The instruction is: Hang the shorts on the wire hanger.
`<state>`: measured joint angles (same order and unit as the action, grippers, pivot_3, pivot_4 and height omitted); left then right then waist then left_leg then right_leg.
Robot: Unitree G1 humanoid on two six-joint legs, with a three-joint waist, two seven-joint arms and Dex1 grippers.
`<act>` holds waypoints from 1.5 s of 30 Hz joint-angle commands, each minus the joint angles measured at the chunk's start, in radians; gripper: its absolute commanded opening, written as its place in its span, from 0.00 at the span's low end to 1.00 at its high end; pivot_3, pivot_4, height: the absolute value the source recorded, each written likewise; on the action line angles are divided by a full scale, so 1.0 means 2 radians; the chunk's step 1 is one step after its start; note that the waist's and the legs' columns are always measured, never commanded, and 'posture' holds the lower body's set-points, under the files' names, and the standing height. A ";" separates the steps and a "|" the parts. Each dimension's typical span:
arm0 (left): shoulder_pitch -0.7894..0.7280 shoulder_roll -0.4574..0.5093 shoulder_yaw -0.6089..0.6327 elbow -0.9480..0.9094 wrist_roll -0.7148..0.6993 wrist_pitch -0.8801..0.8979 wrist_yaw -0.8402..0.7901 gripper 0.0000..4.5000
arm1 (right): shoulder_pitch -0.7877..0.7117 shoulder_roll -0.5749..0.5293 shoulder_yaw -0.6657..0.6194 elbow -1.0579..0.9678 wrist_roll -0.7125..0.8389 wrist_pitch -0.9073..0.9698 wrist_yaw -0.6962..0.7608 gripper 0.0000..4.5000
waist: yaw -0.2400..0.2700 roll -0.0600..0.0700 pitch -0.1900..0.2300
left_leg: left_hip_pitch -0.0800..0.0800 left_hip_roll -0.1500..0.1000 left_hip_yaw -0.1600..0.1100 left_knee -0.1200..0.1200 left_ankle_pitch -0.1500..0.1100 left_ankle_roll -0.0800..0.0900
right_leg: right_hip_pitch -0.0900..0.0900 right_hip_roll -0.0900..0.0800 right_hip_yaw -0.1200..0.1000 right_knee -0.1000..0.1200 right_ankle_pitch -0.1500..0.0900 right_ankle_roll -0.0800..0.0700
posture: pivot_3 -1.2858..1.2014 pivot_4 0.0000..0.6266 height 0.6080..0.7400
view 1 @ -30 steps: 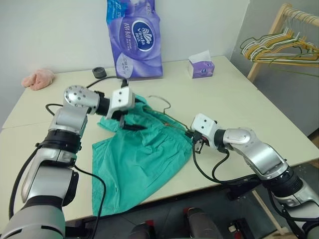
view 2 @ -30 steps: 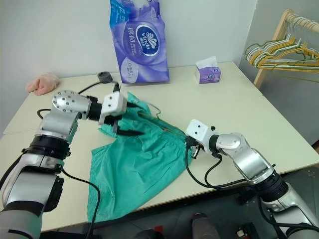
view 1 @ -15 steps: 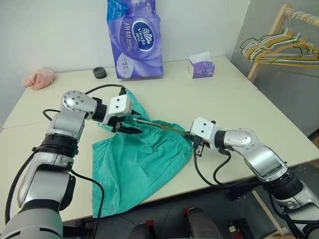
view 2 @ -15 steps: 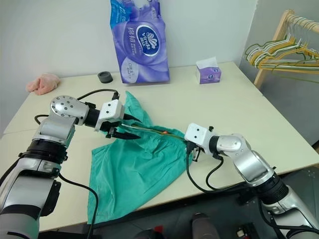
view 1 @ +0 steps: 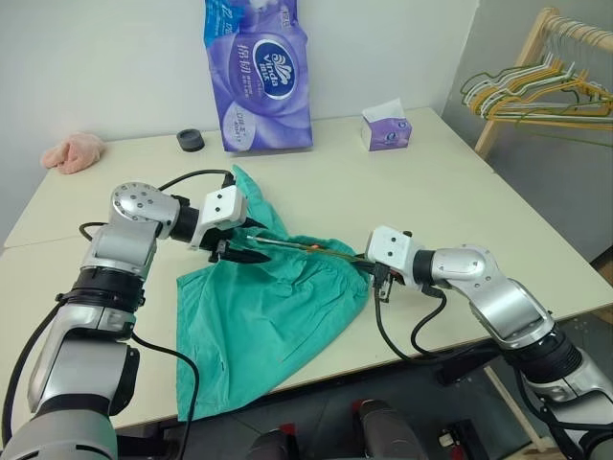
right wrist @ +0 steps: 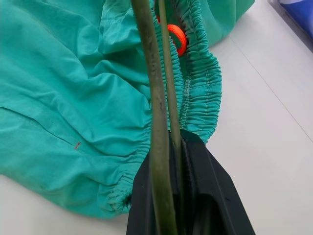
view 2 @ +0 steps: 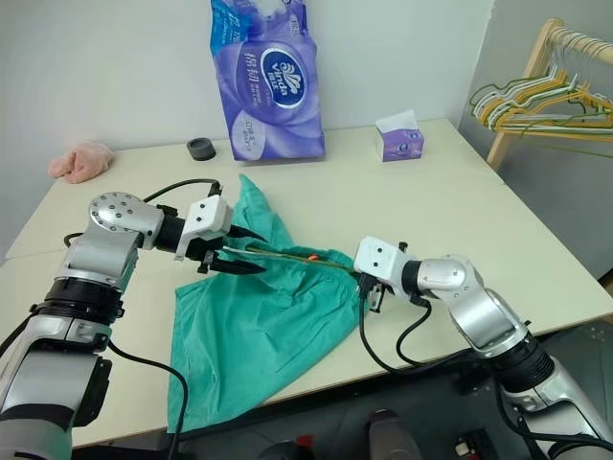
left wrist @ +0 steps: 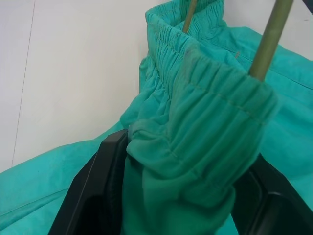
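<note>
Pale cream table [view 1: 431,192] against a white wall carries everything. At its near middle the right gripper [right wrist: 178,147] has its two black fingers pressed together on the wire hanger [view 1: 311,249], two olive-green strands of it running up between the fingers in the right wrist view. From that grip the thin wire reaches across toward the left gripper [view 1: 235,252], passing inside the gathered waistband of the shorts [view 1: 268,326]. The left gripper pinches a bunched fold of that waistband between its black fingers [left wrist: 105,181], and in the left wrist view the wire passes through the elastic opening just past the pinch. A small orange loop [right wrist: 177,38] shows inside the waistband close to the wire.

The shorts are teal-green and wrinkled. Their waistband is held up between the two grippers, one corner rises in a point behind the left gripper, and the rest lies spread over the near part of the table, with one leg hanging past the front edge.

Farther back, a large purple pack of tissue rolls [view 1: 257,72] stands upright at the wall. A small black ring-shaped thing [view 1: 191,140] lies just beside it, and a pink cloth lump [view 1: 73,151] sits near the far left corner. A small purple tissue box [view 1: 386,127] rests toward the far right. Beyond the table on that side, a wooden rack [view 1: 546,67] holds several wire hangers.
</note>
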<state>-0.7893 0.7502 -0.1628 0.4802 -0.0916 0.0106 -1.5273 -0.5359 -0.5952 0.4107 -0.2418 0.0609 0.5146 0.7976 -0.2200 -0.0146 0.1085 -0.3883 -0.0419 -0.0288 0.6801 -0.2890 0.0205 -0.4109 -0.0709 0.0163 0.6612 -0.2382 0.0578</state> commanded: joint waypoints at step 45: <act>-0.017 -0.041 0.094 0.040 -0.085 0.155 0.118 0.46 | 0.162 -0.067 -0.211 -0.050 0.134 -0.087 0.067 0.98 | 0.005 -0.001 -0.001 | 0.001 0.000 0.000 0.000 0.000 0.000 | 0.001 0.000 0.000 0.000 0.000 0.000 | 0.42 0.08 1.00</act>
<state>-0.8052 0.6687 -0.0191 0.5709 -0.2277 0.2924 -1.3126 -0.2090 -0.7352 -0.0077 -0.2970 0.3053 0.3378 0.9444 -0.2100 -0.0159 0.1059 -0.3868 -0.0420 -0.0279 0.6810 -0.2893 0.0210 -0.4092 -0.0710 0.0166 0.6618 -0.2383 0.0581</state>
